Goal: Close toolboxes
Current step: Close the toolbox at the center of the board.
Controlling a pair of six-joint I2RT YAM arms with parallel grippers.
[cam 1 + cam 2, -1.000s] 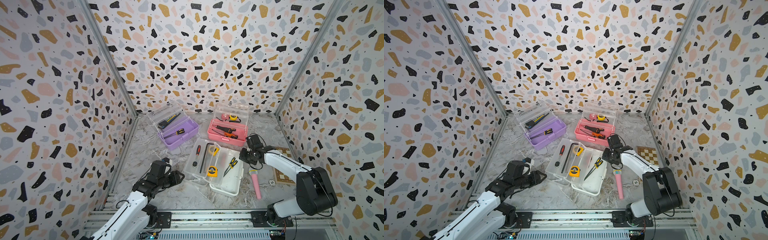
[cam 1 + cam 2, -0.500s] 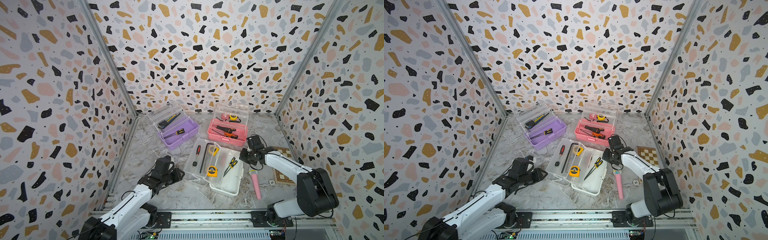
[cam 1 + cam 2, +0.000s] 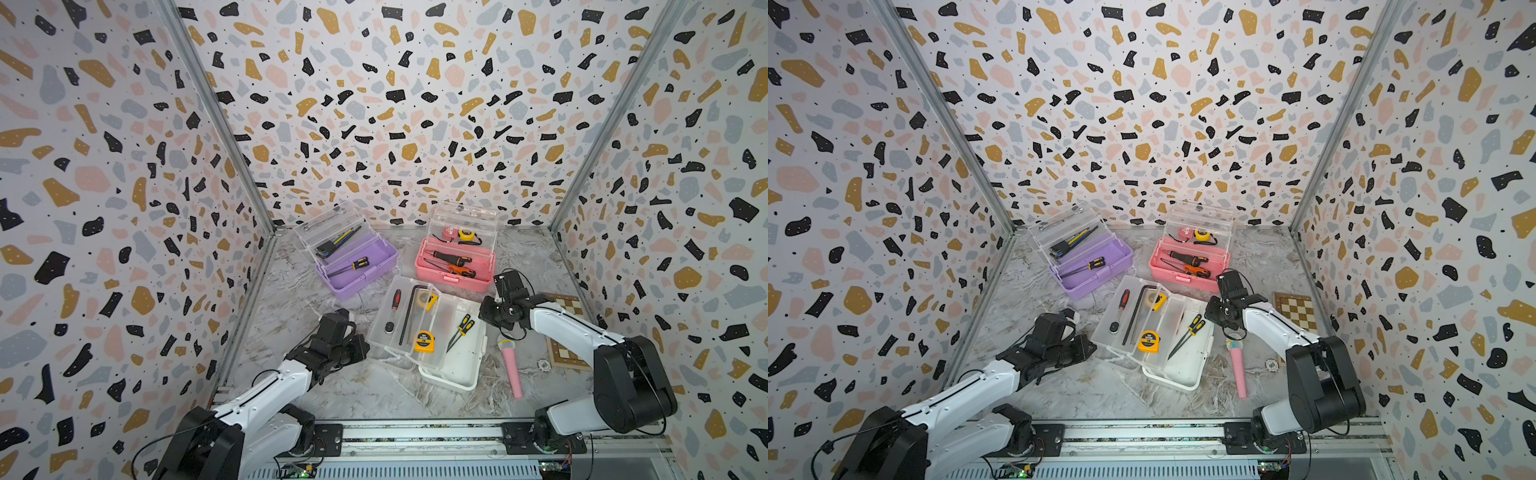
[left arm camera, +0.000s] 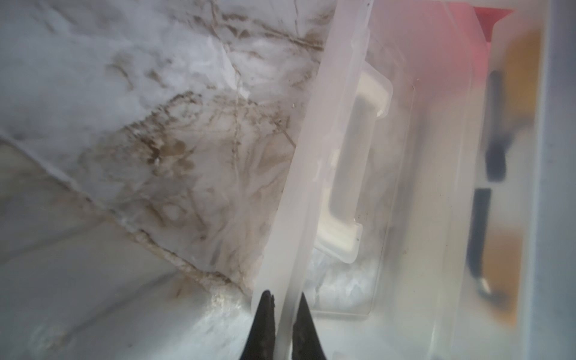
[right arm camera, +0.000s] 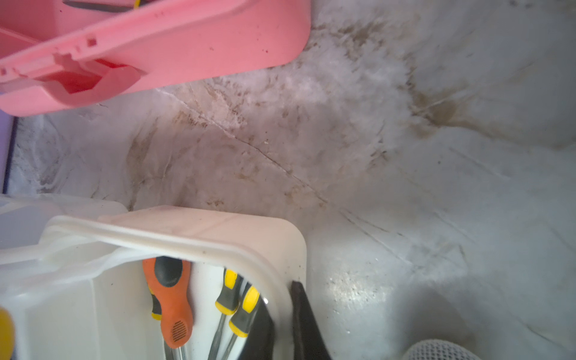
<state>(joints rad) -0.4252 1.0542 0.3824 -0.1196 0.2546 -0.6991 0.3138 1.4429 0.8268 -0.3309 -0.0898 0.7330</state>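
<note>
The white toolbox (image 3: 455, 368) (image 3: 1185, 365) lies open mid-table, its clear lid (image 3: 401, 316) flat beside it with tools on it. My left gripper (image 3: 363, 349) (image 3: 1090, 347) is at the lid's outer edge. In the left wrist view it (image 4: 284, 299) is shut on the lid's frosted rim (image 4: 311, 156), one finger on each side. My right gripper (image 3: 484, 313) (image 3: 1210, 311) (image 5: 282, 308) is shut on the white toolbox's end wall (image 5: 218, 230). The purple toolbox (image 3: 357, 270) and the pink toolbox (image 3: 455, 274) (image 5: 187, 40) stand open at the back, lids upright.
A pink toy microphone (image 3: 512, 368) lies to the right of the white box, by my right arm. A brown checkered board (image 3: 567, 307) and a small round token (image 3: 543, 365) sit near the right wall. Patterned walls enclose three sides.
My left arm has reached right to the clear lid, and its jaws have gone from open to shut on the lid's rim. The right arm has stayed put.
</note>
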